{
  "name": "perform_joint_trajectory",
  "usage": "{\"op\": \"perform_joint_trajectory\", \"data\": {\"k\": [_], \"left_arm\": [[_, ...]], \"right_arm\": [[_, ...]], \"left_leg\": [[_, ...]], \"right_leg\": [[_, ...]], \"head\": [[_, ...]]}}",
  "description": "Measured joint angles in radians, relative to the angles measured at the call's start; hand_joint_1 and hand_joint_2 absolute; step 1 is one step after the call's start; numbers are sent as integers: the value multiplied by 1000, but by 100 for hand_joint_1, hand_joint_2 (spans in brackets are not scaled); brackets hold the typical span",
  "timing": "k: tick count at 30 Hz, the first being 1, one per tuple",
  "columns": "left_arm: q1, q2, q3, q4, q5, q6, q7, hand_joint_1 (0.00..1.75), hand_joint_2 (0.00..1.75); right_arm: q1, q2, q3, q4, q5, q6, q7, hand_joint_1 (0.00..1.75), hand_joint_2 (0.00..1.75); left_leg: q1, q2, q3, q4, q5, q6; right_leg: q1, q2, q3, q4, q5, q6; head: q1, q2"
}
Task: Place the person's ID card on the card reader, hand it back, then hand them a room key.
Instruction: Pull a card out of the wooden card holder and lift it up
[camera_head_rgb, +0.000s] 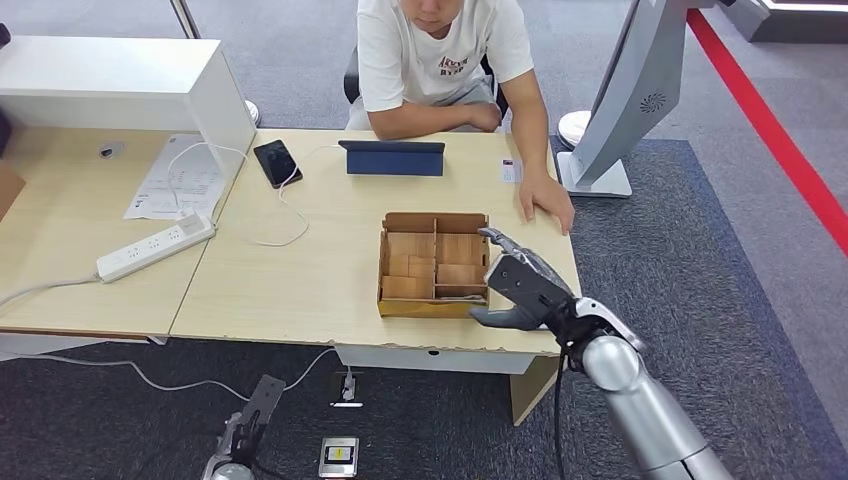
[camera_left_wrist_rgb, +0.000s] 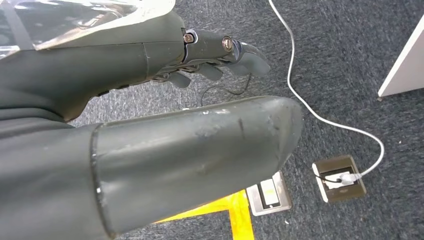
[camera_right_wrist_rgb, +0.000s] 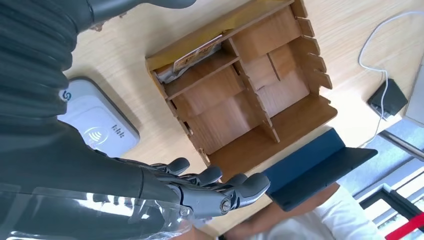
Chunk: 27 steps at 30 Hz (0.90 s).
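Pale wooden bench on dark grey carpet; ID card near its far right edge by the person's hand; right robot hand empty, fingers spread, above the card reader; left robot hand hangs empty, fingers loosely apart.

Wooden organizer and person's hand flank bare tabletop.

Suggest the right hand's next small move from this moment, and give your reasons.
Probably reach forward toward the ID card lying on the table beside the person's hand. The right hand hovers empty by the wooden box, and nothing lies on the card reader.
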Motion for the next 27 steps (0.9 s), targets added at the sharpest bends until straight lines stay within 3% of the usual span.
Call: {"op": "perform_joint_trajectory", "data": {"k": [5, 11, 20, 27], "left_arm": [[-3, -2, 2, 0, 3, 3, 1, 0, 0], [-2, -3, 5, 0, 21, 9, -14, 0, 0], [-2, -4, 14, 0, 37, 9, -18, 0, 0], [-3, -7, 14, 0, 49, 8, -17, 0, 0]], "right_arm": [[15, -3, 41, -35, 125, -83, 4, 0, 175], [27, -2, 91, -42, 359, -256, 21, 0, 175], [35, -3, 132, 11, 547, -452, 22, 0, 175], [28, 12, 142, 112, 593, -541, -7, 0, 175]], "left_leg": [[0, 0, 0, 0, 0, 0], [0, 0, 0, 0, 0, 0], [0, 0, 0, 0, 0, 0], [0, 0, 0, 0, 0, 0]], "right_leg": [[0, 0, 0, 0, 0, 0], [0, 0, 0, 0, 0, 0], [0, 0, 0, 0, 0, 0], [0, 0, 0, 0, 0, 0]], "head": [[0, 0], [0, 0], [0, 0], [0, 0]]}}
